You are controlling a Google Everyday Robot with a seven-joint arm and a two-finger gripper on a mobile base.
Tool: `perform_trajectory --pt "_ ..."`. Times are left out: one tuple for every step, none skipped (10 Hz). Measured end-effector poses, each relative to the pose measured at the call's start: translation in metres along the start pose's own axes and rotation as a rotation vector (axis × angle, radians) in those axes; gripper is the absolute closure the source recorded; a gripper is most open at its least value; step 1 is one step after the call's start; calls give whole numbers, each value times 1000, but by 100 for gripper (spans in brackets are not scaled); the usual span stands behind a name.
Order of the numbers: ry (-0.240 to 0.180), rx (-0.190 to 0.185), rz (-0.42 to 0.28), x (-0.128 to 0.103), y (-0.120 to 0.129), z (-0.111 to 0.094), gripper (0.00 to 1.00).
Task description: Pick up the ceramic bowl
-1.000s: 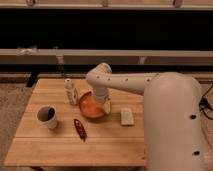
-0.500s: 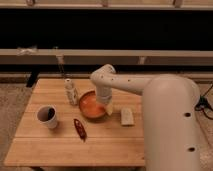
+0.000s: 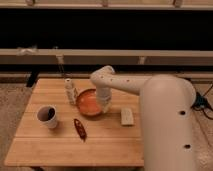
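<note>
Your gripper (image 3: 106, 106) sits at the right rim of the ceramic bowl (image 3: 89, 103), but you cannot tell its state. The bowl looks empty, mid-table (image 3: 60, 145). Bottle (image 3: 71, 91) just left; white cup (image 3: 47, 116), dark reddish object (image 3: 79, 128) and pale block (image 3: 127, 116) nearby.

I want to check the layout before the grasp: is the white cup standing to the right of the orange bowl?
No. The white cup stands left of the ceramic bowl, while the gripper is at the bowl's right rim.
</note>
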Motion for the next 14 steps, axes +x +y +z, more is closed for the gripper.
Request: perform_trajectory --pt "-1 13 9 0 2 -7 100" --pt "-2 32 18 -1 2 -13 100" --pt "3 63 40 2 7 -26 100" --pt "7 93 58 3 11 -37 100" --pt "10 117 67 4 12 -43 100" --pt "14 156 82 5 15 -53 100" --pt "21 175 89 7 17 -59 100" --pt "25 195 94 8 19 -63 100" --pt "27 225 97 7 20 -71 100" --pt "34 253 94 7 19 -76 100" --pt "34 270 94 6 20 -80 100" --pt "41 295 94 6 21 -86 100" --pt "47 312 89 6 22 -90 100" --pt "47 321 84 4 21 -93 100"
